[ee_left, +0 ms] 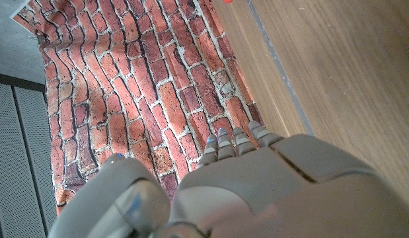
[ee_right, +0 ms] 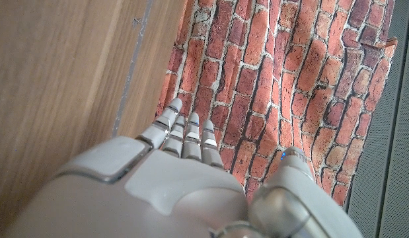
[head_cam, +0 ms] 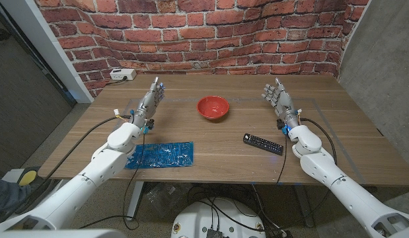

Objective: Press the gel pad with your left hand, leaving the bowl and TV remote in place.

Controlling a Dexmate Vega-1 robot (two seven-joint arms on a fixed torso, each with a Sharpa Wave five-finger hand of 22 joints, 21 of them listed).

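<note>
Blue gel pad [head_cam: 160,155] lies on the wooden table [head_cam: 211,142] before a brick-print cloth [head_cam: 191,26]; left hand [head_cam: 150,100] and right hand [head_cam: 279,100] hold nothing, fingers loosely spread.

the table [head_cam: 211,142] was smooth matt wood with visible grain. the gel pad [head_cam: 160,155] looked like glossy, crinkled blue plastic. the bowl [head_cam: 213,107] was shiny red, the tv remote [head_cam: 263,143] matt black plastic. both hands' [ee_left: 270,178] shells [ee_right: 164,185] were smooth grey plastic. the wall [head_cam: 191,26] was covered by wrinkled brick-print cloth.

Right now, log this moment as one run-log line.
left hand: open, off gel pad | right hand: open, raised | bowl: mid-table | TV remote: near right arm | press: not yet done
</note>
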